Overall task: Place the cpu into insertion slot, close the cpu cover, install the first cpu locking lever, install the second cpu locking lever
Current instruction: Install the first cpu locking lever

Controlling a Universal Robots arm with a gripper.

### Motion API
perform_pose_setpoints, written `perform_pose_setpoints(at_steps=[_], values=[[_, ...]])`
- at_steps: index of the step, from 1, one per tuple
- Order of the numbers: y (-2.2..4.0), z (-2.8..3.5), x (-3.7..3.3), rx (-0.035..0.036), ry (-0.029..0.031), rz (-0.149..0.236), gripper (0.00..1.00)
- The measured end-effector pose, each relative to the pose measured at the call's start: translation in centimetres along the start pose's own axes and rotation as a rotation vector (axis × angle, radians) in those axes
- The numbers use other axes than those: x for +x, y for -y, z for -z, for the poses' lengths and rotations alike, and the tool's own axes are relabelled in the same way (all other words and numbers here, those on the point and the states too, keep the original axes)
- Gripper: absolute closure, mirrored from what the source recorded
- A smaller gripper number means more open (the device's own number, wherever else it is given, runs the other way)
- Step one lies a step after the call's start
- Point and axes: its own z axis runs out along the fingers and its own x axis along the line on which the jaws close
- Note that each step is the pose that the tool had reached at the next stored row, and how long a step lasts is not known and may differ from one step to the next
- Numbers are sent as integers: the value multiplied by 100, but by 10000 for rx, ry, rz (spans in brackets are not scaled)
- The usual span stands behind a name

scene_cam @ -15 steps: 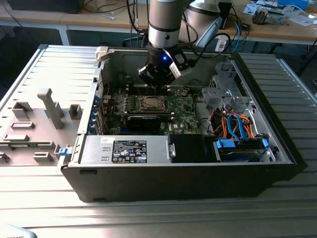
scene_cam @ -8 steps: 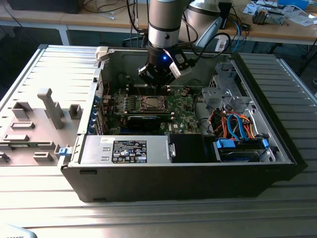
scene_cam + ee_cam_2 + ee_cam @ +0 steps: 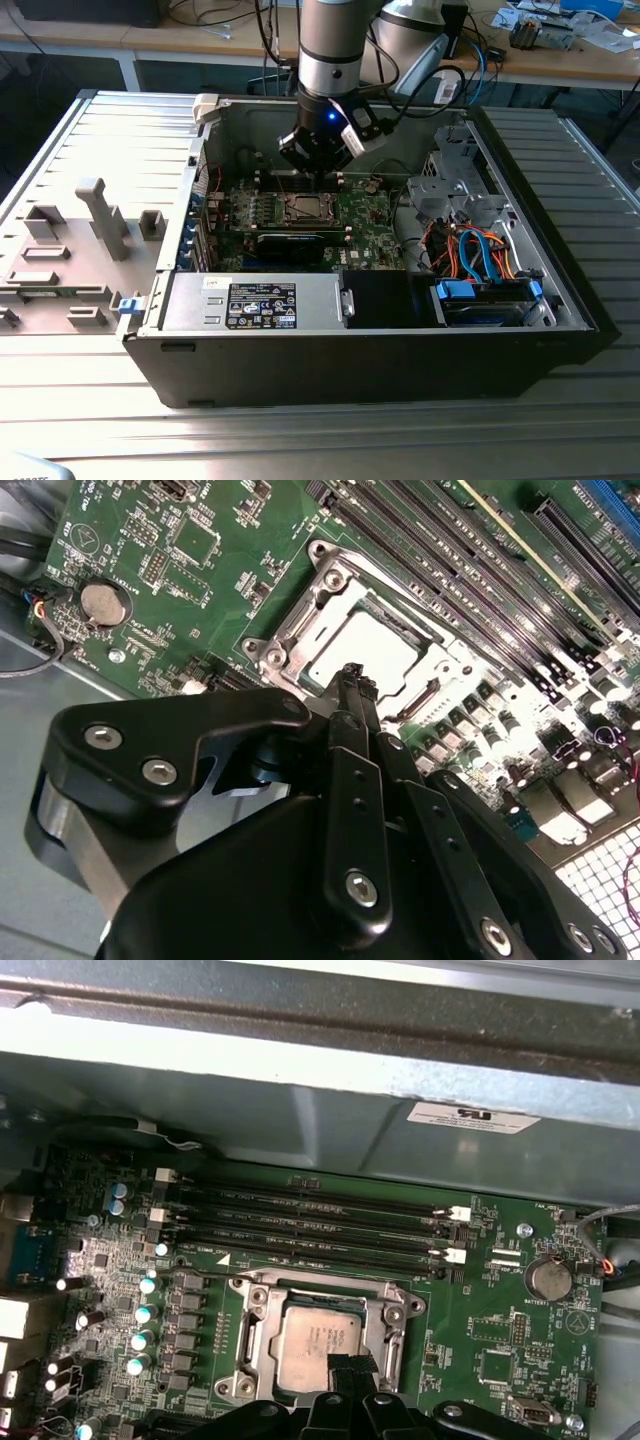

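Black gripper fingers are pressed together at their tips, with nothing visible held between them. The tips hang just above the near edge of the cpu, which sits flat in the insertion slot on the green motherboard. In both wrist views the cpu cover lies closed around the chip as a silver frame, and the dull grey chip top shows through its square window. Fine print on the chip top is too small to make out.

Beyond the socket, four long black memory slots run side by side along the board. A round coin battery sits near them, toward the board's edge.

Seen from the exterior view, the gripper reaches down into an open black computer case lying on its side on a ribbed metal table. A silver power supply lies along the case's near wall and carries a black label with white print, unreadable. A white sticker on the case's grey inner wall also has print too small to read. Orange and blue cables bunch toward the exterior view's right.
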Motion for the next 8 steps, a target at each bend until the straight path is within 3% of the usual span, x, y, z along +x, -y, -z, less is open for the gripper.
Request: perform_pose_setpoints(at_steps=[8], values=[[-63, -3, 29, 0, 1, 1, 89]])
